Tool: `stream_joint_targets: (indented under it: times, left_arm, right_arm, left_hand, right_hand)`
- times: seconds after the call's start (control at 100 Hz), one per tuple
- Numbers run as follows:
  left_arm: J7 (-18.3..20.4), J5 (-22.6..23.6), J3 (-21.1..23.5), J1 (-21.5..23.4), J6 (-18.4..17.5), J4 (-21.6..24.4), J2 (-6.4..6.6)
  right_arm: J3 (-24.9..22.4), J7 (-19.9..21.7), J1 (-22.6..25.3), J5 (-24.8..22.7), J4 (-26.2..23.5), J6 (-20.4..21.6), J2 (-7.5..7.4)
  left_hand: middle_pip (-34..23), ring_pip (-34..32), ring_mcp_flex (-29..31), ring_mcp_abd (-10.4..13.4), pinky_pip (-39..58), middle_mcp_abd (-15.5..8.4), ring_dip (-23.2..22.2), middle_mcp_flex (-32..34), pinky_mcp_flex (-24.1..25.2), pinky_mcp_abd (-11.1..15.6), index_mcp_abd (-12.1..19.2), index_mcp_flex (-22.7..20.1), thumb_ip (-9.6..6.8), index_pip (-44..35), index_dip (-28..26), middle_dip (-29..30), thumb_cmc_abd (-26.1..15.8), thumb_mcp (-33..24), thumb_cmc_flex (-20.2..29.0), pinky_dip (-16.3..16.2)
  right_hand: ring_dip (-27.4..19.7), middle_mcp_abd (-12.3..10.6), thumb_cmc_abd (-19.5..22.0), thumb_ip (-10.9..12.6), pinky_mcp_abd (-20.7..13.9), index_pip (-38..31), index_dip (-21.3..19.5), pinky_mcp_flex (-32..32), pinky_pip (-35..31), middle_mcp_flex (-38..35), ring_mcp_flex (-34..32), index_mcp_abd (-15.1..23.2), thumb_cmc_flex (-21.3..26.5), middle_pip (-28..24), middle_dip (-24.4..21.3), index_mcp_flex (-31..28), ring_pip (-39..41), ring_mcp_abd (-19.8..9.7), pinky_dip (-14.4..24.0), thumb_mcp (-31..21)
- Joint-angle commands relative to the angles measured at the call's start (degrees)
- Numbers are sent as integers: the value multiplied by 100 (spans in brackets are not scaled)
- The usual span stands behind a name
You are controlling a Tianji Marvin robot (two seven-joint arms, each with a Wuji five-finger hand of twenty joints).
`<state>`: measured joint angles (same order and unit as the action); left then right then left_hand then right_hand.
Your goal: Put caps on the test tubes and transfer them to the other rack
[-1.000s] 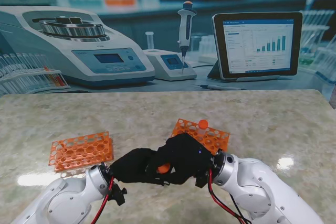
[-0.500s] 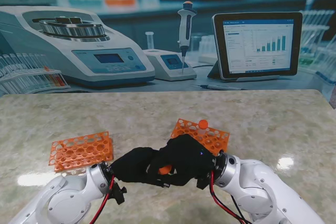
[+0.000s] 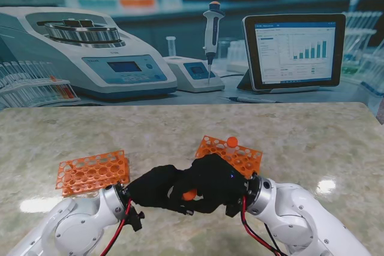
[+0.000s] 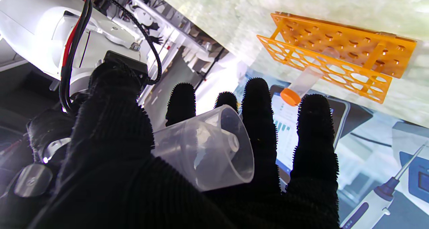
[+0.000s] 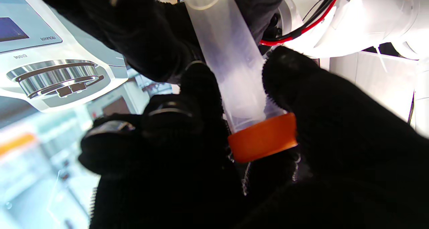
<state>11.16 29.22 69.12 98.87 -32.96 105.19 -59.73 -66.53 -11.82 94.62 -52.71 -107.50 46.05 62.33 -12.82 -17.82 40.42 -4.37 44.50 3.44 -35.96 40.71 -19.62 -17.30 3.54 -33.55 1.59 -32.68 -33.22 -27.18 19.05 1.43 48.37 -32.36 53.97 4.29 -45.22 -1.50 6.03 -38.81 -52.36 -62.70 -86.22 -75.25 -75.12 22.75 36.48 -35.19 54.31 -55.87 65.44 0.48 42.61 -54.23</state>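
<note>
both hands meet near centre over the tabletop [image 3: 180,127]: left hand [image 3: 155,187] grips the test tube [image 5: 231,71], right hand [image 3: 213,183] pinches its orange cap [image 5: 263,138], likely to twist it tight.

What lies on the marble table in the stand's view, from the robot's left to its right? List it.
Empty orange plastic tube rack → black-gloved left hand → small orange screw cap → black-gloved right hand → orange plastic rack holding one orange-capped clear tube.
</note>
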Motion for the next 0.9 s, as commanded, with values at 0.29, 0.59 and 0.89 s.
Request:
stream_joint_targets:
  times: [0.29,0.59,0.89]
  left_arm:
    - [67,61,-7,-85,66,-38,21]
    - [82,98,-7,-115,111,-39,23]
    - [35,120,4,-91,87,-24,13]
  right_arm:
    - [-21,-24,162,38,-159,103,38]
    - [-69,-68,249,5,-217,161,44]
    - [-139,-165,393,-40,-293,244,59]
  left_hand:
    - [398,1071,-1185,-373,-1828,-186,1545,-307,1309,-317,190,-92,-18,569,512,711,-148,-129,214,1315]
    - [420,1073,-1238,-390,-1985,-148,1625,-344,1298,-382,169,-126,-21,655,578,803,-176,-141,228,1352]
    - [373,1043,-1237,-316,-1987,-167,1623,-306,1283,-358,152,-250,-23,579,537,790,-342,-228,395,1292]
  right_hand:
    - [-50,-875,1305,843,-374,-1027,-209,-75,-154,-495,-46,-366,937,-114,-32,-744,166,-928,-59,-2059]
    - [-50,-876,1329,837,-357,-1027,-207,-70,-138,-488,-46,-376,945,-115,-32,-739,154,-927,-57,-2044]
    - [-51,-853,1356,827,-339,-1017,-203,-64,-122,-468,-45,-405,959,-116,-31,-713,146,-907,-56,-2016]
